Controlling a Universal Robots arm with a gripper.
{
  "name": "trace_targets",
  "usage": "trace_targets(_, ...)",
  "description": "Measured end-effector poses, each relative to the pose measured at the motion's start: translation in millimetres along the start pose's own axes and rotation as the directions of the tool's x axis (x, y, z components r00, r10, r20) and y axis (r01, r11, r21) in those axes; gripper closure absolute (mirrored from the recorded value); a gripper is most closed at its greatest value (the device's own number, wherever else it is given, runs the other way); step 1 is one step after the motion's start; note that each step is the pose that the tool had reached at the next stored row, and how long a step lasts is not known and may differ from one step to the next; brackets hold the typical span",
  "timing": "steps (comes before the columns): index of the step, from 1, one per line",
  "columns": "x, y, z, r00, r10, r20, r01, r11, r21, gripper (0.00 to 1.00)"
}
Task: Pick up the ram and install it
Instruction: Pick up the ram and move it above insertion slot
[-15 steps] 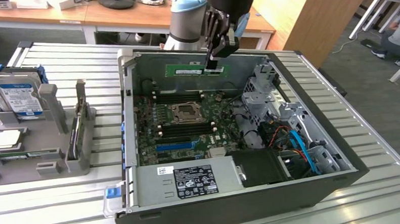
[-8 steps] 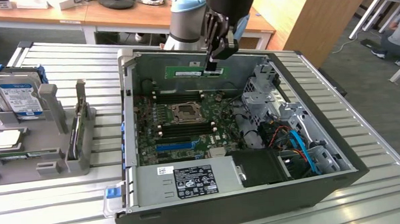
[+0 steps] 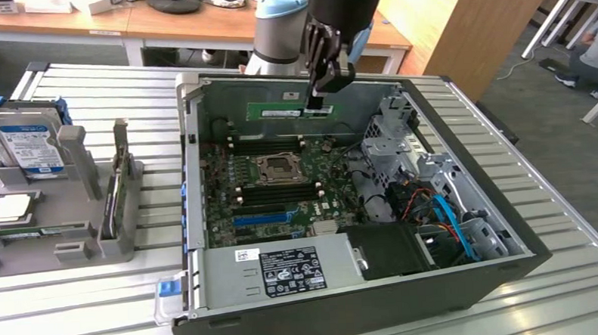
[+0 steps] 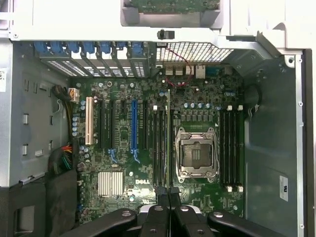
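Tool (image 3: 319,100) clamped shut on one ram (image 3: 284,111) above one open computer case (image 3: 338,317).

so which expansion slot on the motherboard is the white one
The slot at the end of the row farthest from the processor socket. The others are black, apart from one blue slot.

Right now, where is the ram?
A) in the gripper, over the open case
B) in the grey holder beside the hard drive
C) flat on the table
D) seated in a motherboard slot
A: the gripper is shut on the ram, which hangs clear above the motherboard.
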State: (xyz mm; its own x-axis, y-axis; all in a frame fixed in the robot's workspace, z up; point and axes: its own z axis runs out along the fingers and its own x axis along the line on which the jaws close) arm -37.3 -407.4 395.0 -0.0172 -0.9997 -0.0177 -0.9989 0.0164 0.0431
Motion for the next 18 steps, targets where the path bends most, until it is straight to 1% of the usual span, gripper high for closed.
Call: trace_targets(18,0.2,-0.5,12.0,1.0,0.0,0.0001,0.0,1.0,0.0,0.89)
